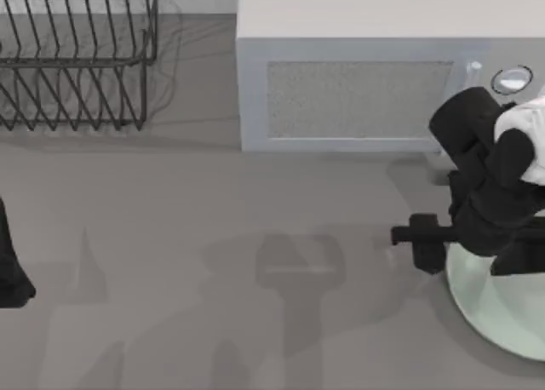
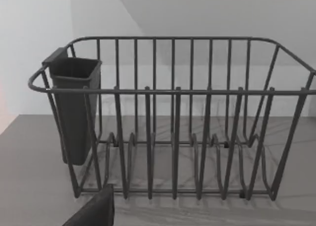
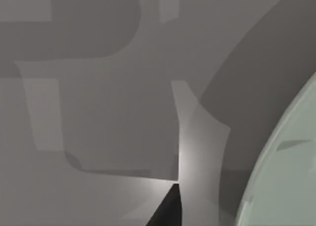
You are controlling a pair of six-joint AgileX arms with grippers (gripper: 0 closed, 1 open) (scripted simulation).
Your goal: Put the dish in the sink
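The dish (image 1: 502,318) is a pale mint-green plate lying at the table's right side, near the front; its upper part is hidden under my right arm. In the right wrist view the dish (image 3: 291,176) curves in from one side, with a wide dark shadow along its rim. My right gripper (image 1: 402,235) reaches leftward past the dish's left rim, low over the grey table. One dark fingertip (image 3: 168,211) shows in the right wrist view, apart from the rim. My left arm (image 1: 10,271) is parked at the left edge. The sink is out of view.
A grey-white microwave (image 1: 366,92) with a round knob (image 1: 511,80) stands at the back, just behind my right arm. A dark wire dish rack (image 1: 77,58) sits at the back left; the left wrist view faces the rack (image 2: 173,122) and its dark cup (image 2: 74,107).
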